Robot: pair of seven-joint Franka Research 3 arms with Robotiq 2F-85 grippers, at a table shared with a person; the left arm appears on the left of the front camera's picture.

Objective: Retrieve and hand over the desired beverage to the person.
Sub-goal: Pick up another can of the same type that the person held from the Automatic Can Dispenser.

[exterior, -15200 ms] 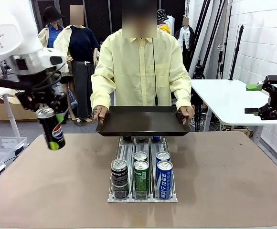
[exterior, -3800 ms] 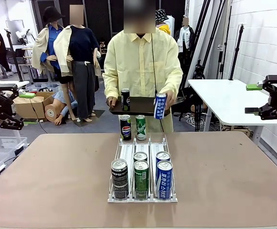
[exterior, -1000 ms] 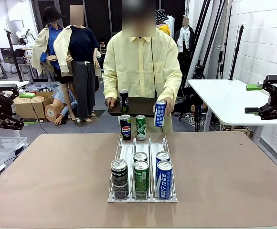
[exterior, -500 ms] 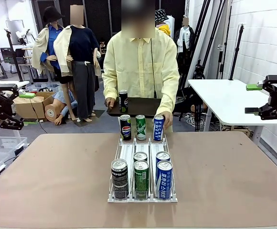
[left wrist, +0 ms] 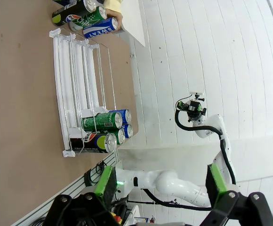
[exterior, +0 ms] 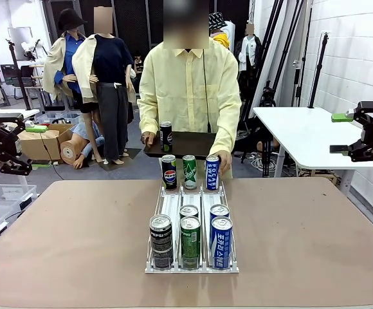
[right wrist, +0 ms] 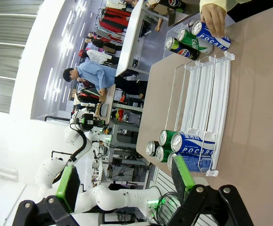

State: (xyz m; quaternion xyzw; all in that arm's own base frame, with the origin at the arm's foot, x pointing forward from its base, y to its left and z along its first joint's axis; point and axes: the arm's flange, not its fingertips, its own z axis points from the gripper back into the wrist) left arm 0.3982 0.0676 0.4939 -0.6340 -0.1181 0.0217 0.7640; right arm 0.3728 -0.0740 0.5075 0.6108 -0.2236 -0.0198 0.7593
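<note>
The person [exterior: 186, 90] in a pale-yellow shirt stands at the far side. One hand holds a black tray [exterior: 190, 145] with a black can [exterior: 166, 136] on it. The other hand [exterior: 224, 161] rests on a blue can [exterior: 213, 172] standing at the back of the white can rack [exterior: 172, 207], beside a black Pepsi can [exterior: 168, 172] and a green can [exterior: 190, 172]. Black, green and blue cans [exterior: 190, 239] fill the rack's front end. My left gripper [exterior: 16, 145] hangs open off the table's left side, and its green-padded fingers stand wide apart [left wrist: 161, 188]. My right gripper [exterior: 339, 134] is open at the far right [right wrist: 124, 183].
A white side table [exterior: 302, 138] stands behind my right gripper. Boxes and a clear bin [exterior: 3, 196] sit on the floor at the left. The brown tabletop [exterior: 64, 244] spreads bare on both sides of the rack.
The person has brought the blue can down from beside the tray and stood it at the back of the rack's right lane. Only my left arm has moved.
</note>
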